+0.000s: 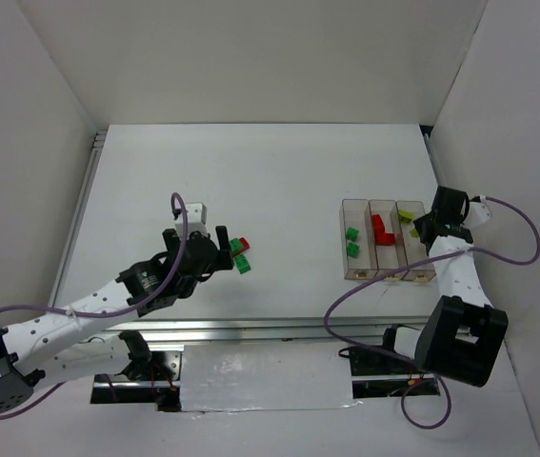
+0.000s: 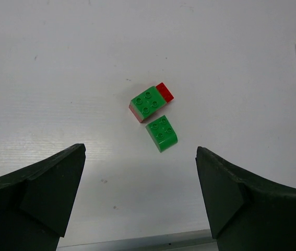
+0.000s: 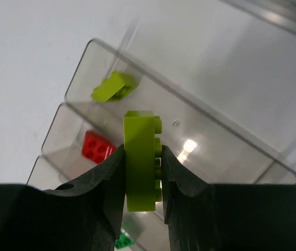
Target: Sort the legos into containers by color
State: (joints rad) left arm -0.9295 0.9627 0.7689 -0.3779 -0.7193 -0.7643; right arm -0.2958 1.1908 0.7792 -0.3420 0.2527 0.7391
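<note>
Clenching a yellow-green lego [image 3: 139, 136], the right gripper [image 3: 142, 172] hangs over the clear containers [image 3: 80, 78]; the left gripper [image 2: 140, 151], spread wide, hovers above two green legos [image 2: 161, 133] and a red lego [image 2: 165, 92] clustered on the table [image 2: 59, 63].

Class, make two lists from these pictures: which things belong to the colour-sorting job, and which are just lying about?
Job: green brick; second green brick; red brick touching the first; yellow-green brick held in the right pincer; open left pincer; three joined clear bins, partly filled.

Lying about: purple cables; metal rail at the table's near edge.
</note>
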